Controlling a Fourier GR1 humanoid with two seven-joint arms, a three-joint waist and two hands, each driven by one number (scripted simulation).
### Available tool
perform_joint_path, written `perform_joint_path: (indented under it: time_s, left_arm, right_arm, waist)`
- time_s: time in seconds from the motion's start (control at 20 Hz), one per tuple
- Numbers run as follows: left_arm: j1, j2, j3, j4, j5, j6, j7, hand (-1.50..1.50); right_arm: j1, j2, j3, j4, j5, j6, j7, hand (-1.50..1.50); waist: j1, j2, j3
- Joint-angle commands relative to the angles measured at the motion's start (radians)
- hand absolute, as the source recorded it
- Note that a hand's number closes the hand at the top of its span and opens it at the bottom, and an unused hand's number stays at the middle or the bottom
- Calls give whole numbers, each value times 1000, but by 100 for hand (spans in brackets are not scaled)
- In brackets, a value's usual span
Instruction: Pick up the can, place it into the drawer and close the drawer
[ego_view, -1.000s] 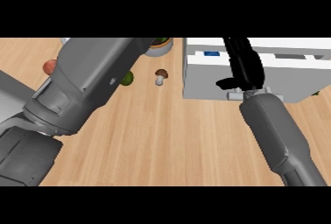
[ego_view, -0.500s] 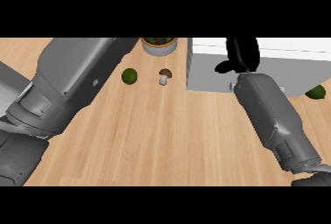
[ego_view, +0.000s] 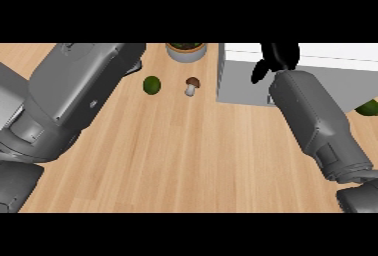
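Observation:
The white drawer unit (ego_view: 242, 80) stands at the counter's far right, its grey side facing me and its top plain white. No open drawer interior shows, and the can is nowhere in sight. My right hand (ego_view: 279, 56) lies on top of the unit near the view's upper edge, fingers stretched away from me and thumb hanging down at the left. It holds nothing. My left forearm (ego_view: 74, 95) fills the left side, and its hand is out of view past the top.
A green avocado (ego_view: 151, 85) and a small brown mushroom (ego_view: 191, 86) lie on the wooden counter left of the unit. A grey plant pot (ego_view: 184, 51) stands behind them. Another green thing (ego_view: 367, 107) peeks out at the right edge.
My right hand has slid farther away over the drawer unit. The open drawer interior seen a second ago no longer shows. The left forearm has shifted slightly to the left.

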Motion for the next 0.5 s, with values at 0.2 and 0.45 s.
perform_joint_path:
  time_s: [0.2, 0.45]
  left_arm:
    - [95, 57, 2, -112, 8, -38, 14, -150]
    - [167, 57, -16, -192, -6, -7, 29, -150]
  right_arm:
    - [-117, 41, -123, -13, -138, 0, -85, -150]
    - [-130, 20, -154, 9, -162, 9, -149, -150]
  waist:
    - [22, -8, -1]
    - [16, -1, -2]
